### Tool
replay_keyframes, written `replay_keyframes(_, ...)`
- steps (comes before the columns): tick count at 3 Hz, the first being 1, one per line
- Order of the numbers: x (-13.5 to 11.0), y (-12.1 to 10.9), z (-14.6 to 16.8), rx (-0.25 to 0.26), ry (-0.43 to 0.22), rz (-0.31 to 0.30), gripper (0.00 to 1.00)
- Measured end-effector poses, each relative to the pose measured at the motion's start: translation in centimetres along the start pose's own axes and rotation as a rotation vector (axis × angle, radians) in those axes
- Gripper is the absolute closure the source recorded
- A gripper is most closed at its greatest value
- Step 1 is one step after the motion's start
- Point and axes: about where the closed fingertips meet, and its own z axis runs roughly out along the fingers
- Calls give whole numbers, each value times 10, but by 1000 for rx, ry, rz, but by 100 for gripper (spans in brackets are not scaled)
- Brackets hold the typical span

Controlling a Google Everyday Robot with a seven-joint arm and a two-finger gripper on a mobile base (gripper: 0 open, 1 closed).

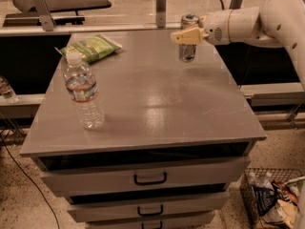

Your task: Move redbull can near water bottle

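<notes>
Clear plastic bottle stands at the table's nine o'clock, a green packet at eleven. At one o'clock the gripper is clamped around the can, well apart from the bottle.

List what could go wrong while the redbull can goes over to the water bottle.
1. The tool holds the redbull can at the tabletop's far right, the water bottle stands front left: a long carry in which the can might slip.
2. The tall upright bottle could topple if the can or tool bumps it.
</notes>
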Motion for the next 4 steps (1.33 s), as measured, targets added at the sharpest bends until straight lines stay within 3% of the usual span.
replay_keyframes(2, 10, 115, 31, -251, -49, -12, 100)
replay_keyframes(4, -1, 191, 64, -451, -102, -9, 100)
